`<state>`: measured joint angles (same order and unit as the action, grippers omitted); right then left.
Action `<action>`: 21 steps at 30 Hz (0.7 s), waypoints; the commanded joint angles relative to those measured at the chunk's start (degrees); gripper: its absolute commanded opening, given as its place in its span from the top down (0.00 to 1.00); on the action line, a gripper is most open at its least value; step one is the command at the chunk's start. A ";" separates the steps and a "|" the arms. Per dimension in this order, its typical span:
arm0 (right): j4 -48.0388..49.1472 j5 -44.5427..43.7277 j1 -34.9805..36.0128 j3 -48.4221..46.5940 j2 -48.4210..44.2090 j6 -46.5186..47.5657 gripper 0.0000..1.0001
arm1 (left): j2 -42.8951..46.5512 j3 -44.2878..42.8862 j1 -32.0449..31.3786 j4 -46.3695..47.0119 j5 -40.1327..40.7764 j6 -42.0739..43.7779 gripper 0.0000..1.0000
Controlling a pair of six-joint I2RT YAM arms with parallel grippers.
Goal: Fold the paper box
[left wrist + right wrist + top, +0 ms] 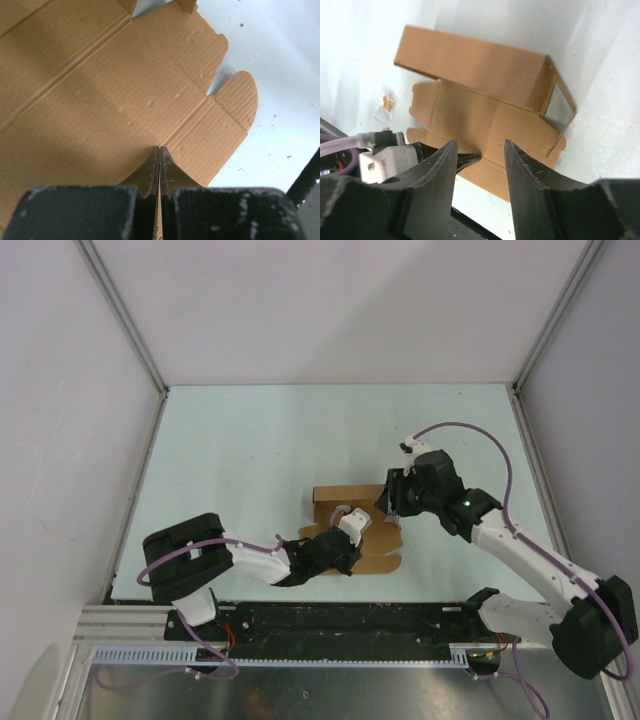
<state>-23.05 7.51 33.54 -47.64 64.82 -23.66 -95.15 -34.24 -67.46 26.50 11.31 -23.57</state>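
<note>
With left hand (159, 152) shut, tips at near edge of box (470, 65), and right hand (480, 146) half open, empty above box, pinch it, likely light and stiff, by flap edges.

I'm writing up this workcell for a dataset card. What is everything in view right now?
paper box: one, brown, table centre, partly folded, one wall upright
small packet: one, clear with amber bits, on the table beside the paper box
table: one, pale green, under everything
left gripper: one, black, shut, tips on the paper box's flat panel
right gripper: one, black, open, empty, near the paper box
</note>
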 commanded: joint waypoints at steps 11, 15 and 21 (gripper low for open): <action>-2.78 -5.92 -9.10 0.97 -5.85 -2.09 0.50 | 5.68 -2.15 -0.04 -1.10 -4.45 0.28 1.00; -3.58 -6.98 -10.51 1.06 -4.27 -3.23 0.50 | 8.05 -2.58 -0.04 -1.71 -5.68 0.63 0.99; -2.97 -9.18 -12.35 1.49 -4.70 -3.32 0.49 | 16.48 -6.79 -0.04 -8.56 -6.04 4.32 0.95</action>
<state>-26.30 1.10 22.41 -46.26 60.88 -26.09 -85.84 -35.70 -67.46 21.02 5.85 -22.44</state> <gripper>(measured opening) 0.506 0.034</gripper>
